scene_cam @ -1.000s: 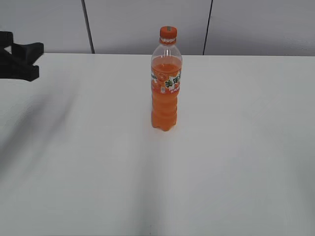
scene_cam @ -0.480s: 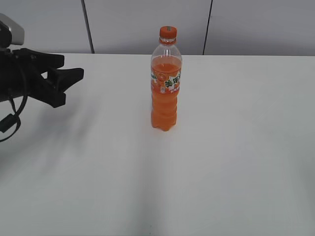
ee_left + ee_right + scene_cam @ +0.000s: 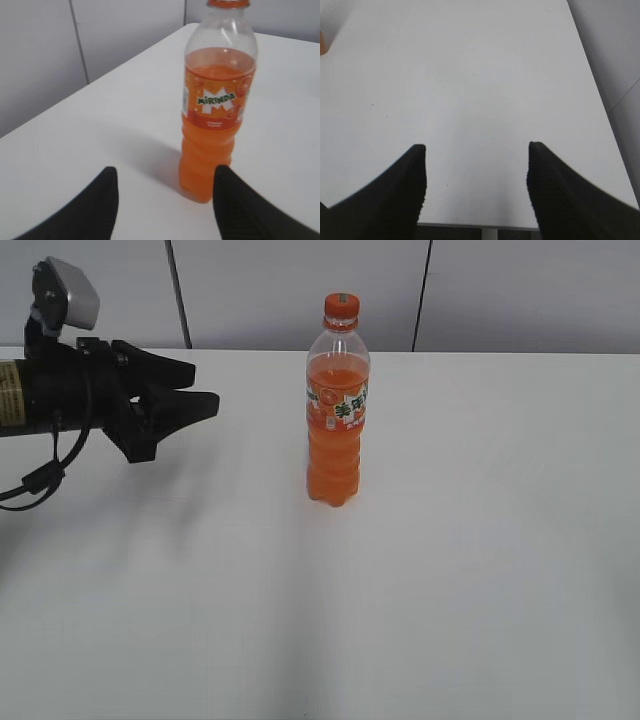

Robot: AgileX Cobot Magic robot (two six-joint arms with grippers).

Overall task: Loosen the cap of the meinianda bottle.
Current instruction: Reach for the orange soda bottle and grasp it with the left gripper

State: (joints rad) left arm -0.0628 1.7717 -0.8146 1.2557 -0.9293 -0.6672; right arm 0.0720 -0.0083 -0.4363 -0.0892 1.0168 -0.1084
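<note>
Tabletop fills the near ground, white and bare apart from soft shadows, and nothing lies on it between the camera and the meinianda bottle, which stands upright near the middle. Its cap is seated on the neck, so the loosening has not begun. What has changed lies on the left: the left gripper has come well into the exterior view over the last second, from a sliver at the frame's edge to a full black arm reaching rightward at about the height of the bottle's label. Its jaws stand wide apart and hold nothing, and they remain well apart from the bottle, with open tabletop between. In the left wrist view the bottle sits just right of centre beyond the spread jaws, so the approach looks roughly lined up on the body rather than the cap; I judge this arm is heading in to steady the bottle. The right gripper shows only in its own wrist view, jaws likewise wide and empty over bare tabletop, with a sliver of orange at the left edge. Beyond the bottle stands a plain grey panelled wall. Nothing blocks either arm's path.
</note>
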